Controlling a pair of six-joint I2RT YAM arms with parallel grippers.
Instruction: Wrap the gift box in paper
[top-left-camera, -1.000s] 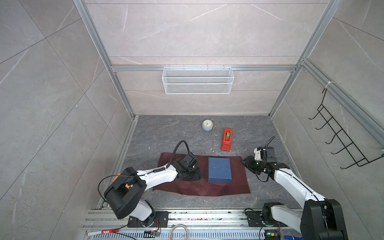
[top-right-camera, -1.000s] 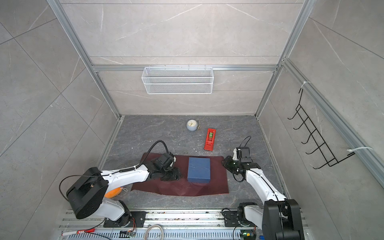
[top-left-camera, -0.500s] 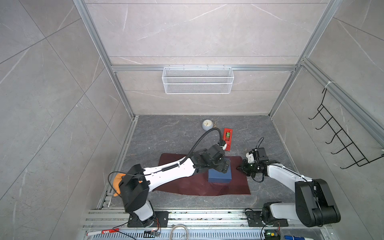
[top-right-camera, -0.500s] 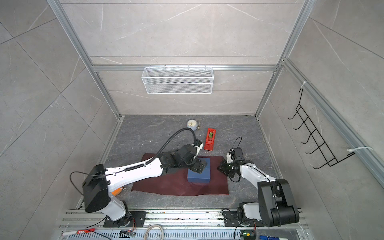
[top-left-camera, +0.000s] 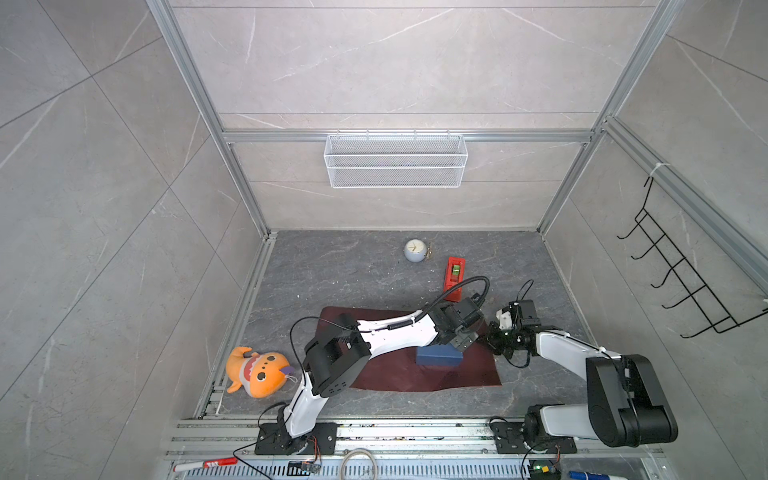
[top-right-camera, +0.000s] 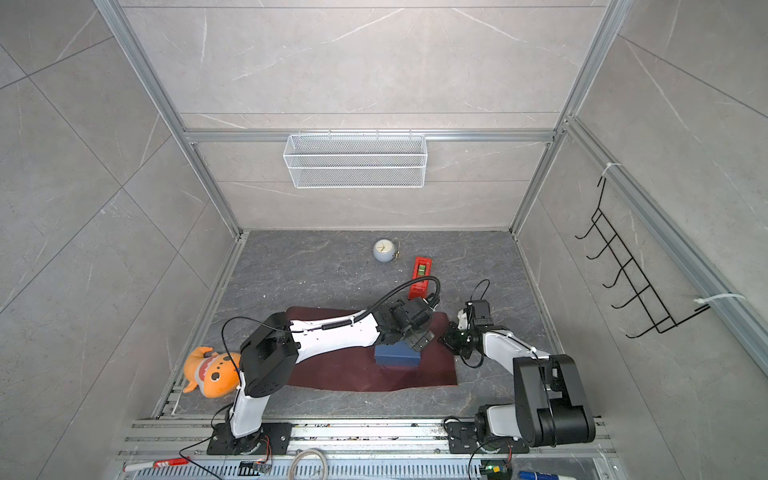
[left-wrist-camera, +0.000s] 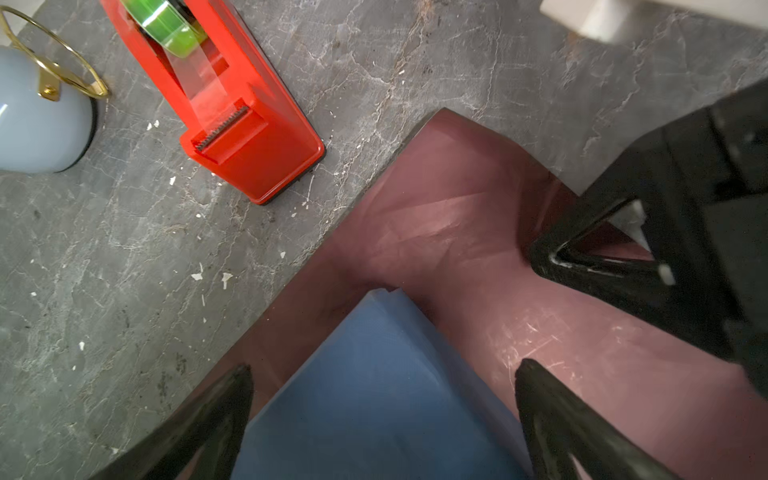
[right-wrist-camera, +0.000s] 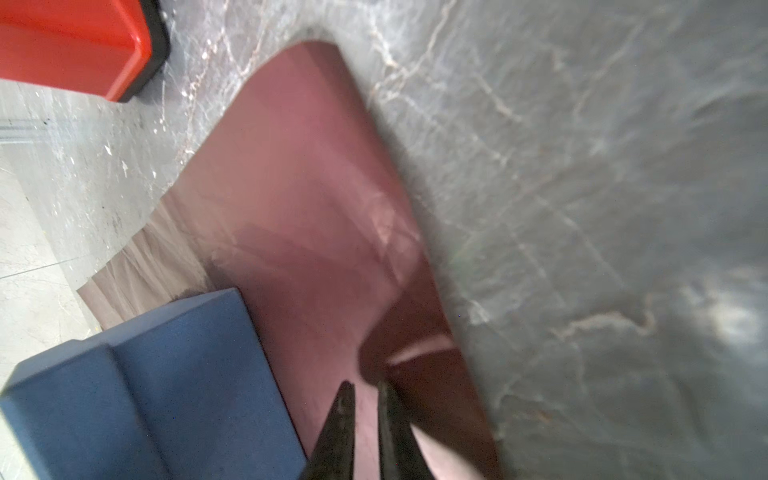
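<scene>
Both low, left pincer (left-wrist-camera: 384, 368) apart astride gift box (left-wrist-camera: 374, 415), right pincer (right-wrist-camera: 363, 388) pinching paper (right-wrist-camera: 299, 187)

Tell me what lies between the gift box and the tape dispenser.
Between the gift box and tape dispenser, the left wrist view shows only paper, then bare floor.

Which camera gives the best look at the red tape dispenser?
The left wrist view: the tape dispenser is close up there, its green roll and toothed cutter sharp. Both top views show it small and far, a cable crossing its near end. The right wrist view catches only a blurred red end.
</scene>
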